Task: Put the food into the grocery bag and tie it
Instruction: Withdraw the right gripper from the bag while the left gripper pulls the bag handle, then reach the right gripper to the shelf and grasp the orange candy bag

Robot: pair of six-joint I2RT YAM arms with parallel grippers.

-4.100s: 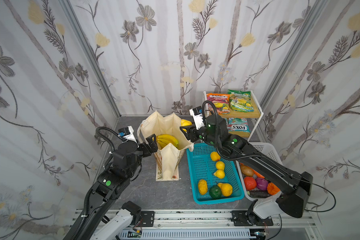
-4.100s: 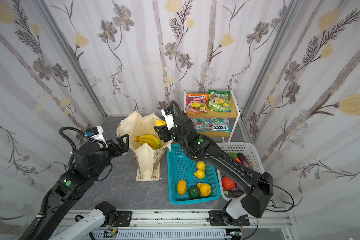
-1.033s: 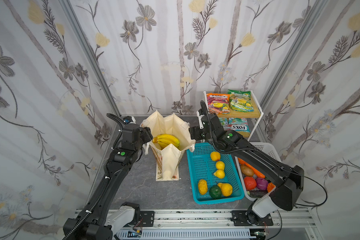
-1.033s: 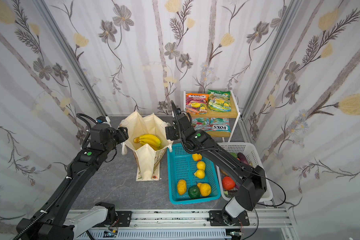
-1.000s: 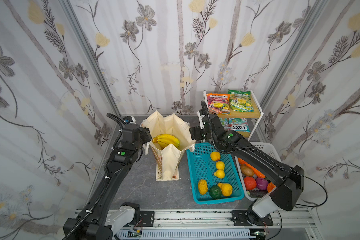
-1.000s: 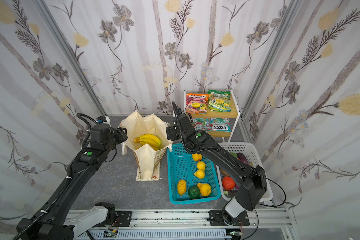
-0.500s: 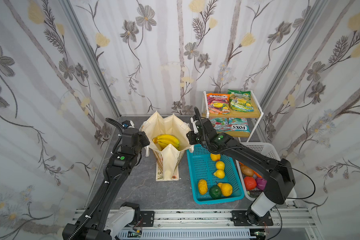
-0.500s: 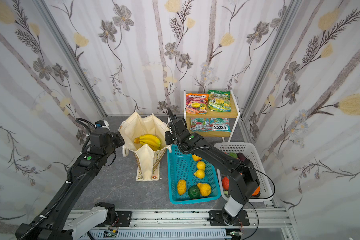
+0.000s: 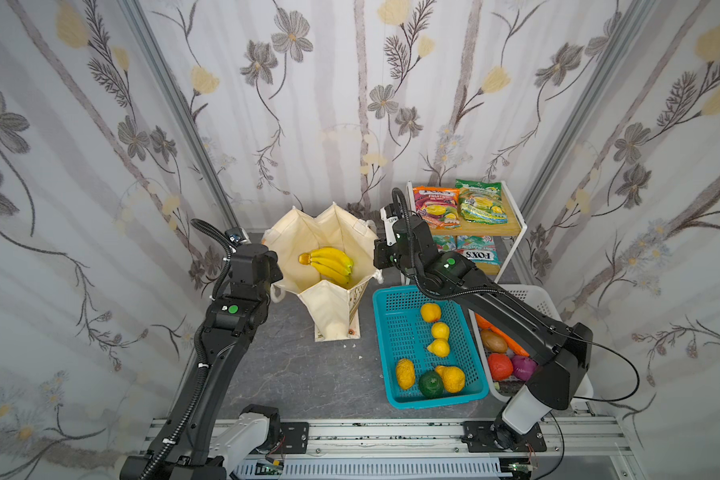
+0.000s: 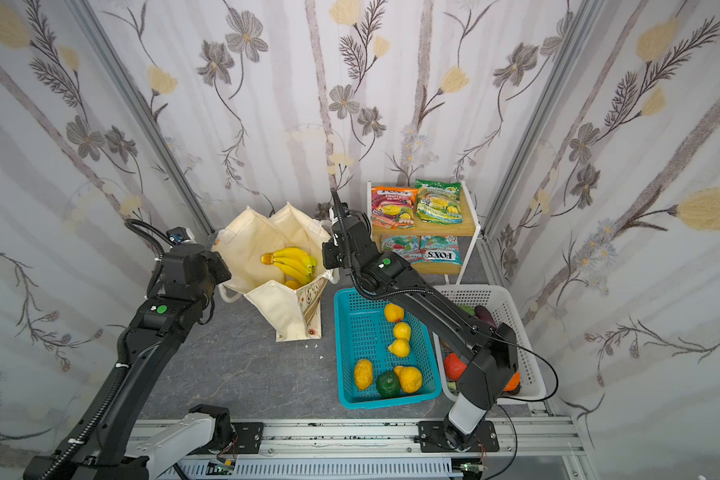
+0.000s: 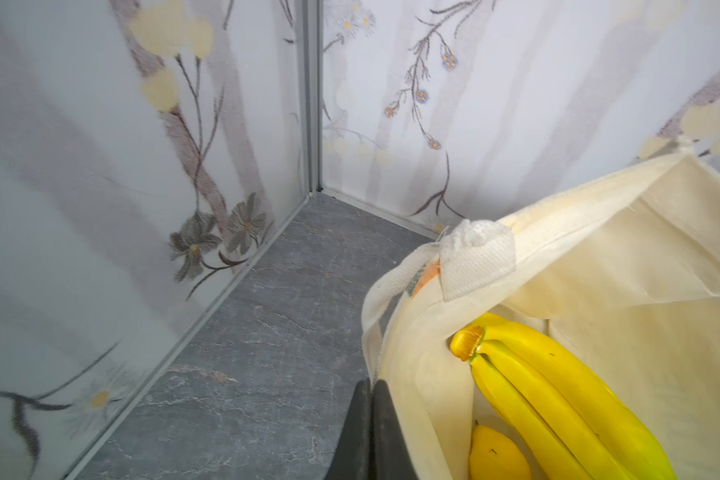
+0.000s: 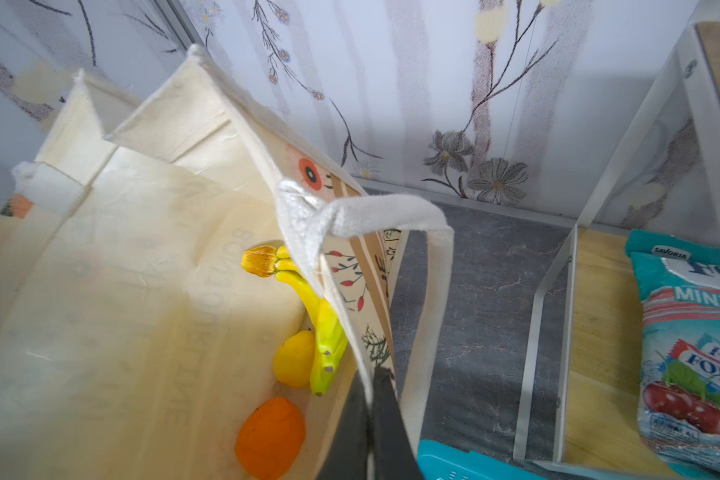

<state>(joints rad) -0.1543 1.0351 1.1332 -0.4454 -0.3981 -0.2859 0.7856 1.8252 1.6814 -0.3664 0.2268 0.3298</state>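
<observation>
Grocery bag (image 9: 308, 237) stands open — left gripper (image 11: 371, 419) and right gripper (image 12: 373, 415) each pinch its rim on opposite sides; banana bunch (image 9: 329, 264), lemon (image 12: 294, 359) and tangerine (image 12: 271, 436) lie inside.

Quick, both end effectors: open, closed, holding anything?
Left end effector: closed, pinching the grocery bag at its edge.
Right end effector: closed, pinching the opposite edge of the bag.

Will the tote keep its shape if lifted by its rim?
Probably not: the grocery bag looks floppy, its cloth walls creased and folded. The banana bunch, lemon and tangerine inside will likely sag its bottom. The left gripper and right gripper pinch thin cloth that might slip.
</observation>
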